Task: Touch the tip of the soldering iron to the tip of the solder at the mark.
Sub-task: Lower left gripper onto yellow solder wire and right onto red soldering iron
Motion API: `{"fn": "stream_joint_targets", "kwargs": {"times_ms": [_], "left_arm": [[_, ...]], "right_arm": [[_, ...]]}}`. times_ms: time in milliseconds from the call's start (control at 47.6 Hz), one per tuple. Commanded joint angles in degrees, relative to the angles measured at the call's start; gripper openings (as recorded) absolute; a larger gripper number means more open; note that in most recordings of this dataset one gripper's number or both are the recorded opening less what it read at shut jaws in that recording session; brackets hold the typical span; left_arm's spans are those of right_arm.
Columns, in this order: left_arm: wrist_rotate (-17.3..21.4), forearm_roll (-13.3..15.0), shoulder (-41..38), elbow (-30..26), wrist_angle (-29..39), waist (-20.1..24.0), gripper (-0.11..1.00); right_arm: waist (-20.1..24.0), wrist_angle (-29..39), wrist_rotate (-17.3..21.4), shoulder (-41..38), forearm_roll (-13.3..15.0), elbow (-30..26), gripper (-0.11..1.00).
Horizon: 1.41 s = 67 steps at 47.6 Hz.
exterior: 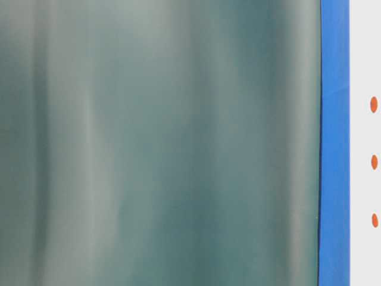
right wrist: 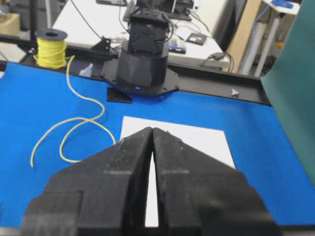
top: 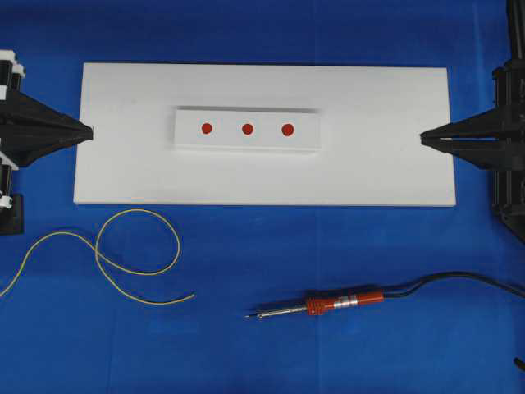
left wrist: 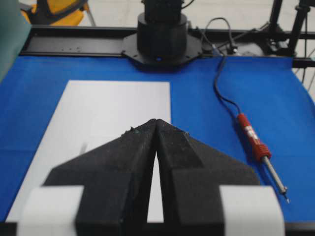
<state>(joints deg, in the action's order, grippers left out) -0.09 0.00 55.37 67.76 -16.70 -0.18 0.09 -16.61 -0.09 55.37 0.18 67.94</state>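
A: Where do the wrist cameras look?
B: Each sits close behind its closed jaws, looking ahead over the flat white rectangular board (left wrist: 113, 105).
A: And overhead?
B: Straight down, sharing that board.

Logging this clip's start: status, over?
Both end effectors, left and right, shut, empty. Soldering iron and solder lie untouched on blue cloth. Nothing blocking the marks.
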Motion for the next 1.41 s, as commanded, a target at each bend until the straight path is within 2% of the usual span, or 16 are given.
{"fn": "stream_joint_targets", "kwargs": {"times_ms": [0,126,357,462,567,609,673,841,883,988,1093,1261,1387], "left_arm": [[-0.18,-0.09,-0.44,-1.05,0.53,-3.87,0.00],[-0.26,0.00,-0.62,-0.97,0.62,-8.96,0.00],[-0.26,0.00,-1.58,-0.88,0.62,-18.37,0.00],[-0.26,0.00,-2.55,-0.79,0.62,-21.62,0.00],[-0.35,-0.09,-3.87,-0.62,0.79,-24.35,0.04],[-0.35,0.00,-4.48,-0.53,0.88,-25.22,0.11],[-0.35,0.00,-5.89,-0.26,0.88,-26.19,0.28],[-1.49,0.18,-11.16,1.14,-0.26,-27.51,0.80],[-2.37,0.18,-12.74,1.58,-1.23,-27.77,0.85],[-4.39,0.18,-18.02,2.90,-6.06,-29.44,0.82],[-5.36,0.18,-24.52,3.78,-12.30,-31.46,0.81],[-5.45,0.18,-35.33,3.25,-19.25,-33.22,0.80],[-5.36,0.18,-42.54,2.29,-23.12,-33.22,0.80]], "right_arm": [[1.14,-0.26,0.97,-0.44,-0.44,-1.93,0.00],[5.98,1.85,2.64,-0.70,-0.44,-3.69,-0.06],[16.88,3.60,4.66,-2.64,-0.44,-4.66,-0.06],[20.39,3.69,5.63,-4.48,-0.44,-4.57,-0.01],[21.97,3.69,7.21,-7.12,-0.53,-4.31,0.10],[22.32,3.69,7.91,-8.35,-0.53,-4.22,0.16],[22.76,3.60,9.23,-10.28,-0.53,-4.13,0.31],[23.91,2.02,11.60,-18.02,-0.79,-4.04,0.81],[23.99,0.53,11.78,-20.92,-1.05,-3.96,0.91],[24.43,-3.43,11.78,-27.16,-3.43,-3.52,0.90],[25.84,-10.28,11.78,-34.19,-6.86,-2.37,0.89],[29.44,-21.97,11.60,-45.09,-12.22,-2.11,0.89],[30.67,-26.89,11.16,-51.86,-16.61,-2.72,0.89]]}}
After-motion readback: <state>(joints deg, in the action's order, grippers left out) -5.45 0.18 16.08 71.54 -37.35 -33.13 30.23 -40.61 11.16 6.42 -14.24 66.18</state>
